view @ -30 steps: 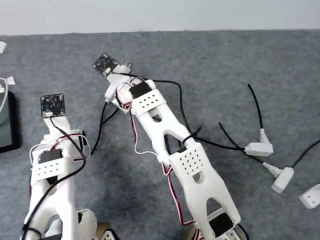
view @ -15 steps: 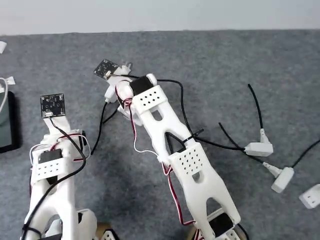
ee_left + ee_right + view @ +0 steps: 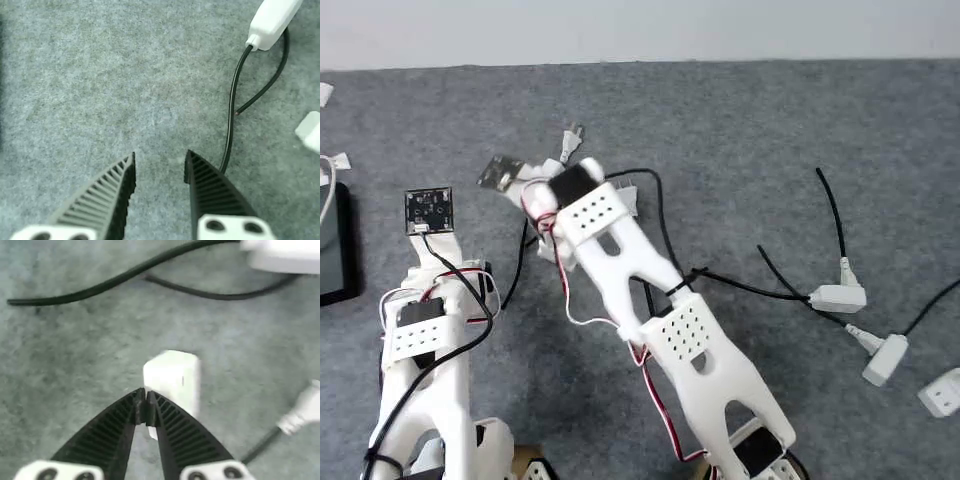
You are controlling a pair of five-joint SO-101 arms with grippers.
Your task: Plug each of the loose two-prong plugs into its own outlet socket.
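My right gripper [image 3: 146, 394] is shut, its tips touching each other just short of a white outlet block [image 3: 172, 380] that lies on the grey carpet. A white plug [image 3: 305, 410] with a black cord lies beside that block. In the high view the right arm [image 3: 610, 225] stretches forward and somewhat left, and a two-prong plug [image 3: 570, 140] lies just beyond its wrist. My left gripper [image 3: 161, 156] hangs open over bare carpet. A white plug body [image 3: 272, 20] with a black cord [image 3: 232, 105] lies ahead of it, and a white block [image 3: 311, 131] sits at the edge.
At the right of the table lie two more white plugs [image 3: 838, 296] [image 3: 883, 358] with black cords and a white block [image 3: 945, 392]. A dark device [image 3: 332, 250] sits at the left edge. The left arm [image 3: 420, 340] stands near the front left.
The right arm has swung left and its wrist has turned, which uncovers the two-prong plug beyond it. The left arm has stayed still.
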